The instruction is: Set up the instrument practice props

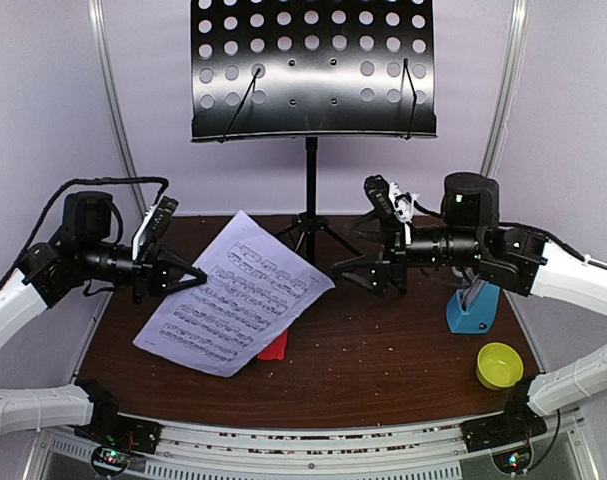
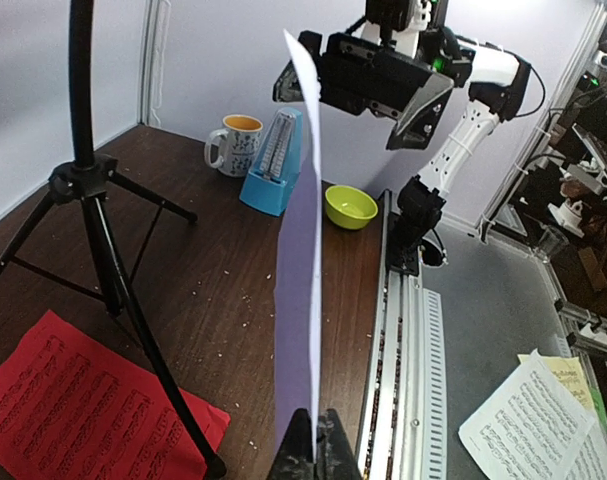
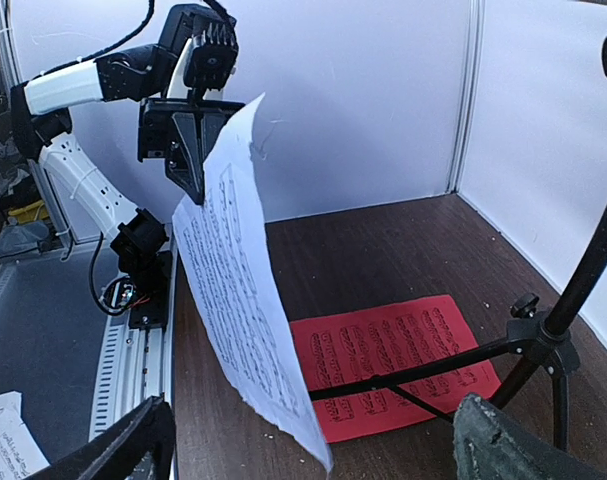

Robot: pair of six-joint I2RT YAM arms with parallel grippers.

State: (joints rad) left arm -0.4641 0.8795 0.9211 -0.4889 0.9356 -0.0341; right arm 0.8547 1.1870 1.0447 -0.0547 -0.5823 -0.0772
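Observation:
The black perforated music stand (image 1: 313, 70) rises at the back of the table on its tripod (image 2: 93, 190). My left gripper (image 2: 316, 425) is shut on the edge of the white music sheet (image 1: 238, 295), holding it up tilted off the table. The sheet shows edge-on in the left wrist view. The red music sheet (image 3: 393, 360) lies flat beneath it by a stand leg. My right gripper (image 3: 313, 450) is open and faces the sheet's free corner without touching it. The blue metronome (image 1: 473, 308) stands behind the right arm.
A yellow bowl (image 1: 499, 365) sits at the right front of the table, and a white mug (image 2: 235, 143) stands beyond the metronome. Tripod legs (image 3: 543, 335) spread across the back middle. More printed sheets (image 2: 533, 420) lie off the table past the front rail (image 2: 408, 330).

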